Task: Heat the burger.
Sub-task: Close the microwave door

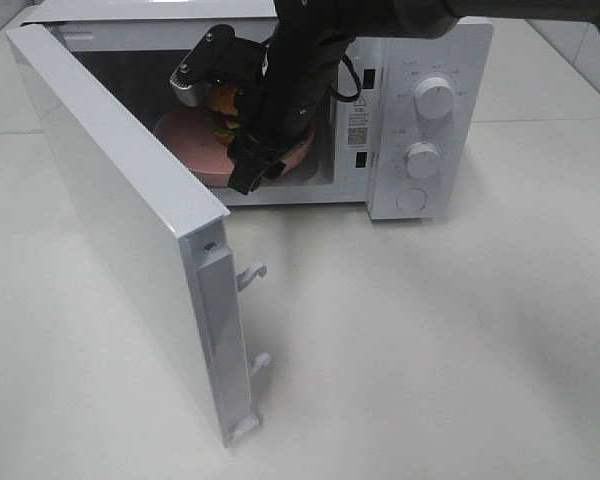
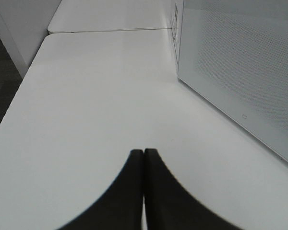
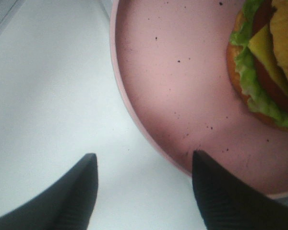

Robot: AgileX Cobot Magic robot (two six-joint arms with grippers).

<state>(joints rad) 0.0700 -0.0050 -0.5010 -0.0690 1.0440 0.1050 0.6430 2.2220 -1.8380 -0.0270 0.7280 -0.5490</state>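
Door (image 1: 130,230): open, near left. Burger (image 3: 266,76): on pink plate (image 3: 173,96) inside microwave (image 1: 470,60); likely light, soft, layers slide, so lift by plate rim. Right gripper (image 3: 144,160): jaws wide, empty. Left gripper (image 2: 144,152): closed, empty.

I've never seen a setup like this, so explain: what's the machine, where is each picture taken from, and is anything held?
It's a robot with two arms, each ending in a two-fingered gripper. The high picture looks down on a white table with a microwave, its door swung open; one dark arm reaches inside. The other two pictures come from cameras on the wrists. The right gripper is open at the rim of a pink plate carrying a burger, inside the microwave. The left gripper is shut, over the table beside the microwave. Nothing is held.
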